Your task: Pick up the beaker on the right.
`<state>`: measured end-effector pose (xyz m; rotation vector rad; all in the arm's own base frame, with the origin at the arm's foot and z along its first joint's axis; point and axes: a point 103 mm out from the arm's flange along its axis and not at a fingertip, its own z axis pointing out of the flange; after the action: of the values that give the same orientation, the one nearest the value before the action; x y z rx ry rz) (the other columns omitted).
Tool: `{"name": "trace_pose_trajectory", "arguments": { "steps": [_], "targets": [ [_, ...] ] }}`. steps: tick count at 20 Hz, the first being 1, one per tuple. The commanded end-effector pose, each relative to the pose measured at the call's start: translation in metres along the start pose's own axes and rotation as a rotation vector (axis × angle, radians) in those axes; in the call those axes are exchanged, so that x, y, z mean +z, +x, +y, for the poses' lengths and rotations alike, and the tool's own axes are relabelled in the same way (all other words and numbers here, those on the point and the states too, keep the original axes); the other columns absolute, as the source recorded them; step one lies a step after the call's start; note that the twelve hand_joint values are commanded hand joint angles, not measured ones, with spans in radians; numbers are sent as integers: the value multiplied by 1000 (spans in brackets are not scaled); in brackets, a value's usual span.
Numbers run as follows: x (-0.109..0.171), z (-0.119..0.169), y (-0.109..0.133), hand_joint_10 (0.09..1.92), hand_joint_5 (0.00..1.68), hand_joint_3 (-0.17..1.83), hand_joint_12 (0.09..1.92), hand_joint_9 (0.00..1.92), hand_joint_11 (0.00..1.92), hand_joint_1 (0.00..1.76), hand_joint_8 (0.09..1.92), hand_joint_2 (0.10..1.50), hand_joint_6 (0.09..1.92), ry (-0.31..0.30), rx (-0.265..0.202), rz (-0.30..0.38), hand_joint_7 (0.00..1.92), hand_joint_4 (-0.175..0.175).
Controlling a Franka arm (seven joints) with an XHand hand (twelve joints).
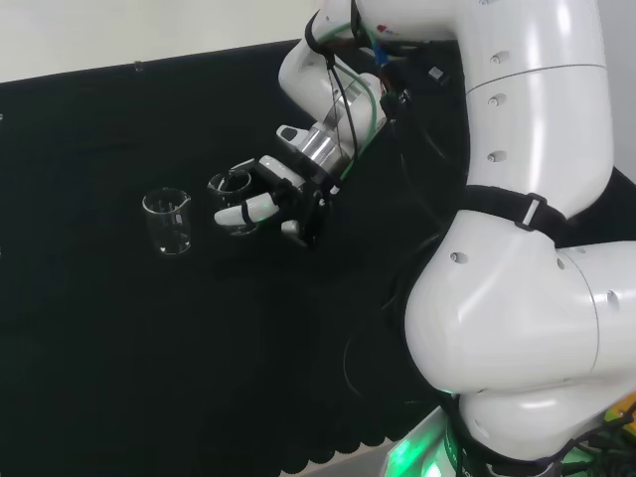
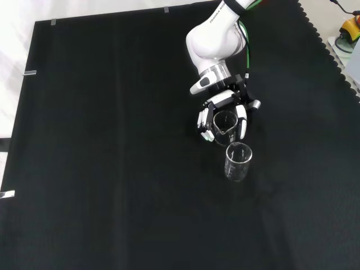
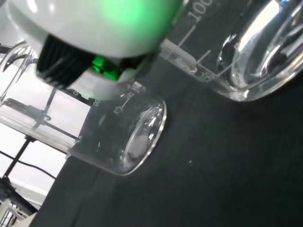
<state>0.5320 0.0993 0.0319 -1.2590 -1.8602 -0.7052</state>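
Beaker (image 2: 224, 127), clear and empty, sits within the hand's (image 2: 220, 115) curled fingers beside another empty beaker (image 2: 238, 162).

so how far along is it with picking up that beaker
Done: the hand has reached the beaker on the right in the head view, its fingers curled around the glass. In hand: closing the grasp; the front view cannot show whether it has left the cloth. Left: a clear lift. The other beaker stands apart, untouched.
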Motion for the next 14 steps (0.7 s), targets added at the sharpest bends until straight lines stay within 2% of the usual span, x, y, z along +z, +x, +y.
{"name": "trace_pose_trajectory", "arguments": {
  "steps": [1, 5, 14],
  "targets": [
    [-18, 6, 7, 570, 1200, 118, 830, 1177, 1038, 1401, 554, 930, 636, -15, -24, -26, 1348, -175],
    [-24, 6, 8, 478, 1241, 39, 820, 1218, 1052, 1413, 486, 953, 554, -11, -28, -26, 1393, -175],
    [-34, 0, 11, 306, 1326, 36, 774, 1309, 1107, 1420, 290, 929, 392, 39, -48, -31, 1500, -175]
  ]
}}
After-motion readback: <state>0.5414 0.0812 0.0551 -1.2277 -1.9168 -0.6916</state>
